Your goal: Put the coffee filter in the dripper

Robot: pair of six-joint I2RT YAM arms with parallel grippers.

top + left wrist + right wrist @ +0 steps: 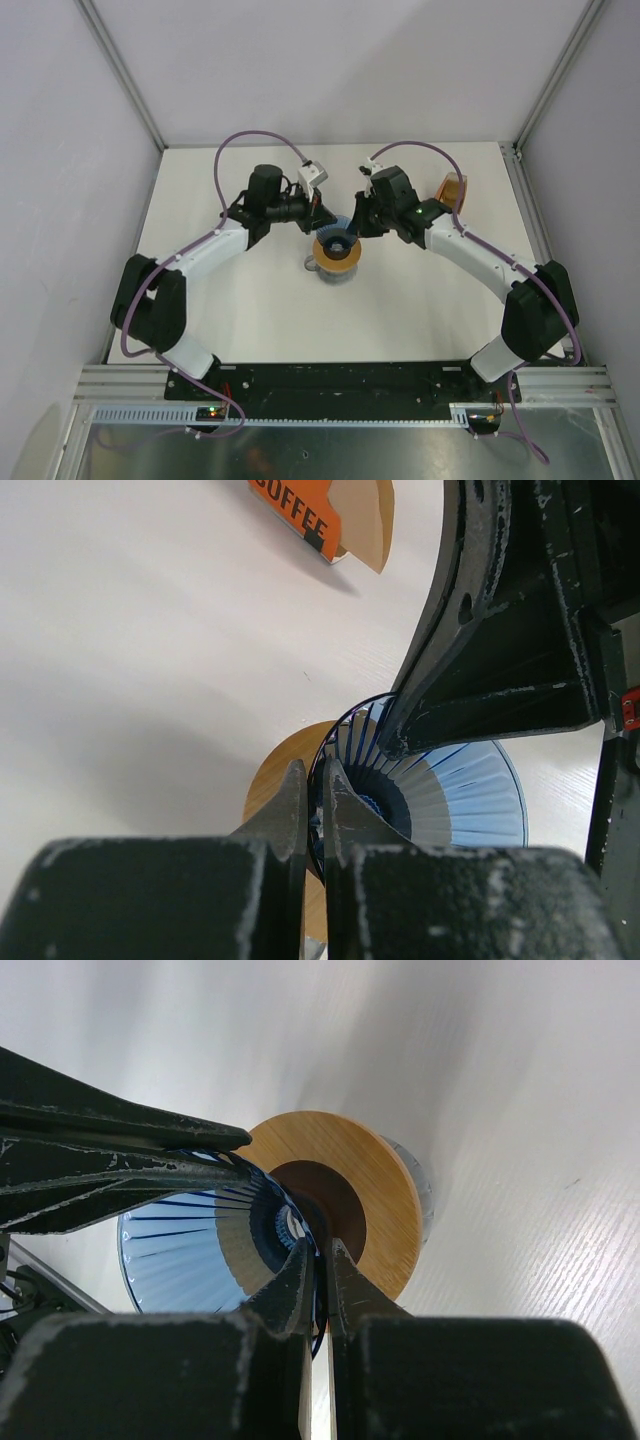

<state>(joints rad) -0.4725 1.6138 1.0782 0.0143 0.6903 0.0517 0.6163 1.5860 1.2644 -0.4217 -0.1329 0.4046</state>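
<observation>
Close in on the left wrist camera, the left gripper (315, 780) has its two fingers pressed onto the rim of the dripper (460, 790), with the thin blue edge caught between them at bottom centre. The dripper is upright, its ribbed cone flaring toward the right of that frame. Over to the right wrist camera, and the right gripper (318, 1258) is pinching the rim too, at another spot, so both arms hold the blue cone at once. Just behind it sits the wooden ring (375, 1175) with its dark hole, resting on the glass jug (422, 1188). In the overhead view all this is in the middle of the table (250, 300). Farther back, at upper right, lies the orange filter pack (452, 188), well apart. Whether a single coffee filter lies with it I cannot tell.
</observation>
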